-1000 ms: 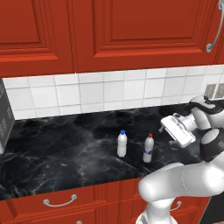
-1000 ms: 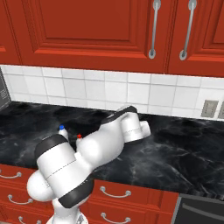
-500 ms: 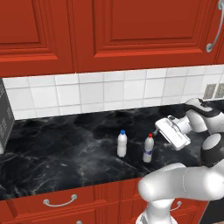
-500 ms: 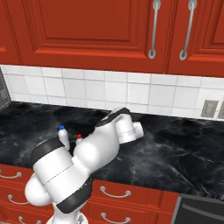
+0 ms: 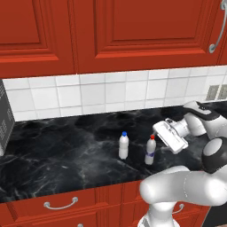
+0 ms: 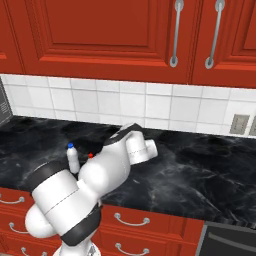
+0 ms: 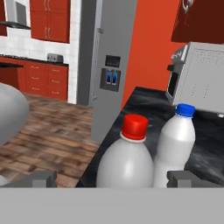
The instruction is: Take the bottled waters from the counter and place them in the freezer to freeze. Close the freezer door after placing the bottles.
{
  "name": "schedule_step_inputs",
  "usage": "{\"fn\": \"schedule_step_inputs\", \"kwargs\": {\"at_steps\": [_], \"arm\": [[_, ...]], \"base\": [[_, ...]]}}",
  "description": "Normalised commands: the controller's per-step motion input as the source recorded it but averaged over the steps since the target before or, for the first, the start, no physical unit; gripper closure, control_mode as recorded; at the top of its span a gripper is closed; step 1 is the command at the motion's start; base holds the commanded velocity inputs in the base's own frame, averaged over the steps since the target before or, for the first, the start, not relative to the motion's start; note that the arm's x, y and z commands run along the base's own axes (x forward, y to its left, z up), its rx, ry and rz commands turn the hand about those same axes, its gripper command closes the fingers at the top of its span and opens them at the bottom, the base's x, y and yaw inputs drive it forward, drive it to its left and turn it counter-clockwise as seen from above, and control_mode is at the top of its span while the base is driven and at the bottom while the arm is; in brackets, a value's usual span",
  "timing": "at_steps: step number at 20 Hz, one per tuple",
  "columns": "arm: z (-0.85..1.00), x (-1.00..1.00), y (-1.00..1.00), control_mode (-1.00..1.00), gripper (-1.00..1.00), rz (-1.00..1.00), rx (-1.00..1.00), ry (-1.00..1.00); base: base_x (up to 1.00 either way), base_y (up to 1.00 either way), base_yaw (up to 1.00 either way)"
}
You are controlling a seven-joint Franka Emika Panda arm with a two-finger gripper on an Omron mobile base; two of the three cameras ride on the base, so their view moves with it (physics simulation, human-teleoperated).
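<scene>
While I look from the left base camera, I see my gripper (image 5: 159, 131) just beside the red-capped bottle (image 5: 150, 150), on its right, with the fingers spread wide and grasping nothing. This bottle stands upright on the black counter (image 5: 66, 153), near the front edge, and the blue-capped bottle (image 5: 123, 145) stands a little to its left, apart from it. Through the hand camera the red cap (image 7: 134, 127) sits between my two finger tips (image 7: 41, 179), with the blue-capped bottle behind it and the grey freezer (image 7: 109, 65) beyond the end of the counter, door closed.
</scene>
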Motion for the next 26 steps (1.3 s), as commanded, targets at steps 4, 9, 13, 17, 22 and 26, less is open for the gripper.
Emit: {"fn": "schedule_step_inputs", "kwargs": {"at_steps": [4,9,13,17,22,26], "arm": [[-0.03,0.0,0.2,-1.0,-1.0,0.0,0.0,0.0],[-0.02,0.0,0.09,-1.0,-1.0,0.0,0.0,0.0],[-0.02,0.0,0.09,-1.0,-1.0,0.0,0.0,0.03],[-0.08,0.0,0.17,-1.0,-1.0,0.01,0.0,0.07],[-0.04,0.0,0.1,-1.0,-1.0,0.0,0.0,0.04],[-0.04,0.0,0.11,-1.0,-1.0,0.0,0.0,0.04]], "base": [[0.0,0.0,0.0],[0.0,0.0,0.0],[0.0,0.0,0.0],[0.0,0.0,0.0],[0.0,0.0,0.0],[0.0,0.0,0.0]]}}
